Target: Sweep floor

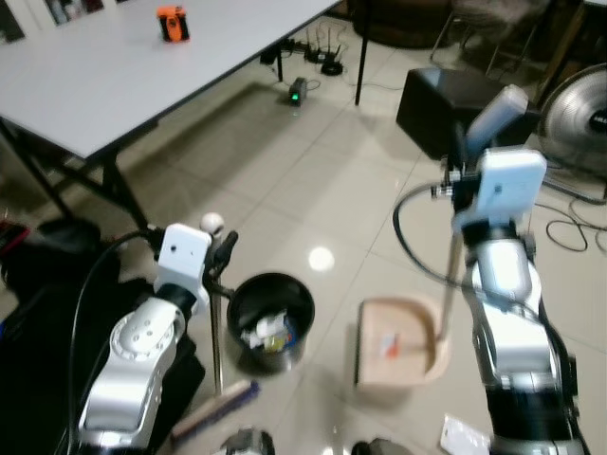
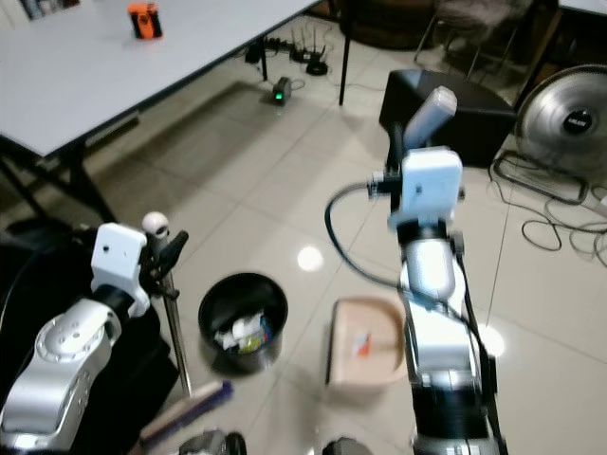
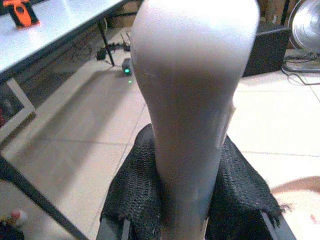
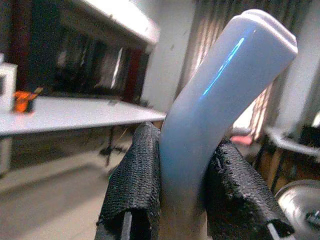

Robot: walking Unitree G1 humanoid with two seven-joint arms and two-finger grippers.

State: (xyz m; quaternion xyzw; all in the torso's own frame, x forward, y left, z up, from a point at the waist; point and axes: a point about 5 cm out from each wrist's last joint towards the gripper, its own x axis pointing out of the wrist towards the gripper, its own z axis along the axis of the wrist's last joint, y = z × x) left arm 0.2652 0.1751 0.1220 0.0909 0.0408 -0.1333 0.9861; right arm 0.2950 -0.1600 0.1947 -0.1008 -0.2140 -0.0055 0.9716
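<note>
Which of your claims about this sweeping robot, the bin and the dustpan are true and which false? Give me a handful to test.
1. The right hand is shut on the dustpan handle. True.
2. The dustpan lies on the white table. False: it sits on the tiled floor, beside the black bin.
3. The black bin holds some rubbish. True: pale scraps lie inside it.
4. The left hand hangs free with nothing in it. False: it is shut on the broom handle, and the broom head rests on the floor below.
5. An orange object stands on the table. True.
</note>
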